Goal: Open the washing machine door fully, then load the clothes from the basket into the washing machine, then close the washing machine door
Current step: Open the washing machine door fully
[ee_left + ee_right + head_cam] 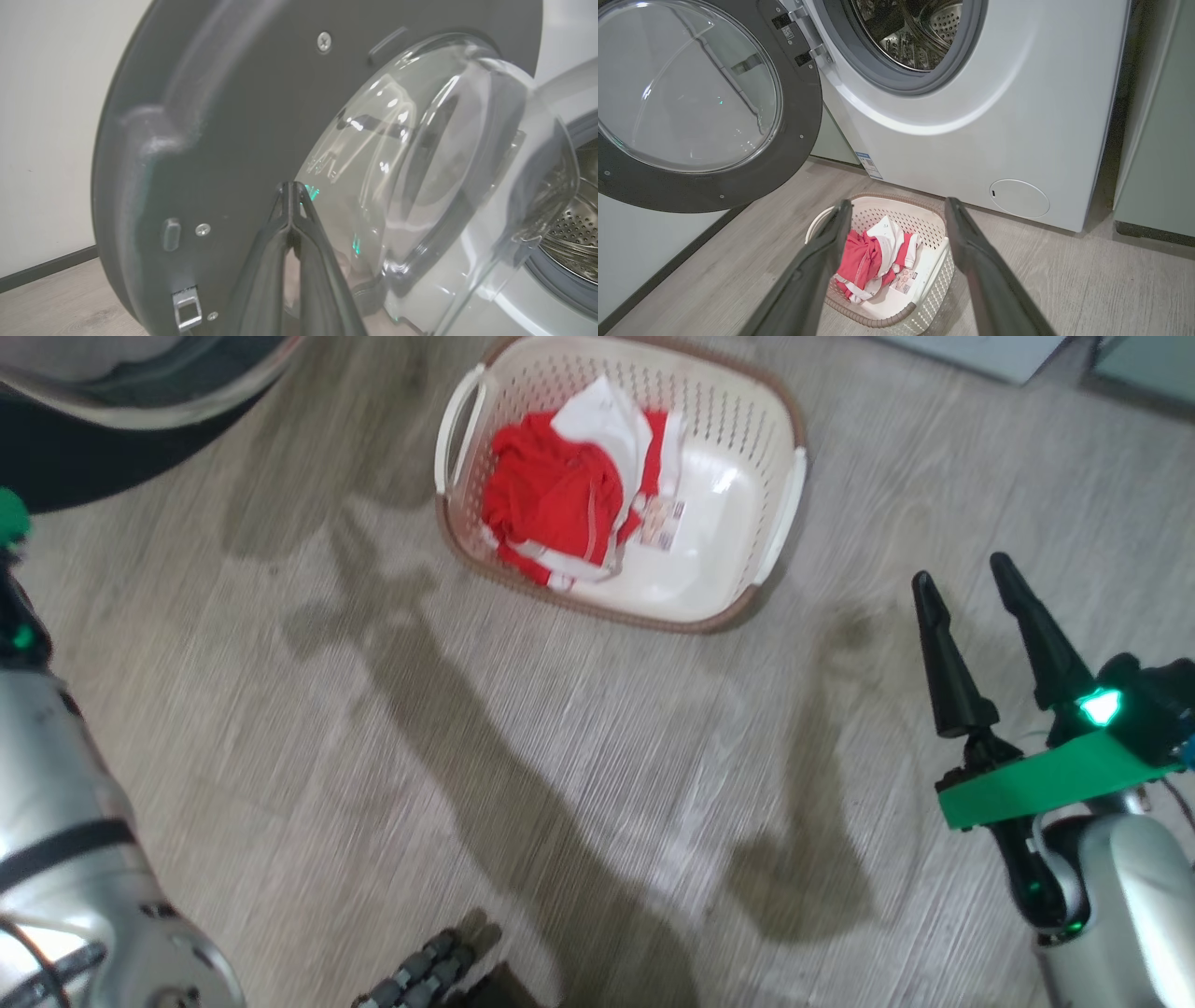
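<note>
Now right gripper [962, 569] wide open, empty; clothes [555, 499] in basket [747, 439] lie far-left of it; left gripper [290, 185] shut, empty, farther.

The pale wood-grain floor [373, 756] carries the basket [728, 420]. The washer [971, 140] stands on it just behind. A green cabinet [1157, 140] stands beside.

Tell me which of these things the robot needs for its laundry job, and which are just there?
Needed: washing machine, its open door, basket, clothes, open right gripper.
Just there: green cabinet, round flap, blue sticker, basket label.
</note>
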`<state>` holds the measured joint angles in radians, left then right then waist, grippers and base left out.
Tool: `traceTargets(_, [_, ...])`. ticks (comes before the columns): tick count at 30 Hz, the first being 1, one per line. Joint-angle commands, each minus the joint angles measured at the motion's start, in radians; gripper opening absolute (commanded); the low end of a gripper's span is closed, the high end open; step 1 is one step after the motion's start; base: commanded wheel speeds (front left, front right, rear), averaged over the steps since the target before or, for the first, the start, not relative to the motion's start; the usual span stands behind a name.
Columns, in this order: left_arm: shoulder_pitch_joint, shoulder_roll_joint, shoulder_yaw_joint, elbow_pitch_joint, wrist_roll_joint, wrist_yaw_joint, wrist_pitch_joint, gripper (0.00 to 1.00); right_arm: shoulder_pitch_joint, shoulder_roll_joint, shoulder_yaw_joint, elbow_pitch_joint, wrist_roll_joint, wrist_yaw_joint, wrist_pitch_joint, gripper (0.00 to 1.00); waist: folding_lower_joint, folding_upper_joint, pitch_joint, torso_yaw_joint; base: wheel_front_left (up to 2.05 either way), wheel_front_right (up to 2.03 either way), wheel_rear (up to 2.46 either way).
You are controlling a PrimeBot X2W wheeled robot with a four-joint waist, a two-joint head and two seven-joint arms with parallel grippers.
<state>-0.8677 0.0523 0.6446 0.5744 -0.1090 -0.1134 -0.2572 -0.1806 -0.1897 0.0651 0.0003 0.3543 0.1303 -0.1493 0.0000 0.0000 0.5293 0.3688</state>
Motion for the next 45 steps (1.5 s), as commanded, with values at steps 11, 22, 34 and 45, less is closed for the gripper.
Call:
traceTargets(11, [0.221,0.011,-0.168,-0.135,0.048,-0.017,-0.005,0.0,-0.01,0.061,0.044,0.1,0.043,0.0,-0.092,1.0,0.0,0.0,-0.247,-0.112,0.0,0.0,0.0])
traceTargets(22, [0.471,-0.001,-0.445,-0.239,-0.042,-0.017,-0.005,0.0,0.037,0.098,-0.05,0.125,0.048,0.0,-0.112,1.0,0.0,0.0,-0.427,-0.264,0.0,0.0,0.0])
traceTargets(34, [0.695,-0.002,-0.643,-0.406,-0.181,0.075,-0.005,0.0,0.12,0.13,-0.107,0.077,0.045,0.0,-0.112,1.0,0.0,0.0,-0.517,-0.404,0.0,0.0,0.0])
traceTargets(45, [0.804,-0.002,-0.706,-0.5,-0.207,0.133,-0.005,0.0,0.153,0.135,-0.116,0.055,0.038,0.0,-0.112,1.0,0.0,0.0,-0.52,-0.44,0.0,0.0,0.0])
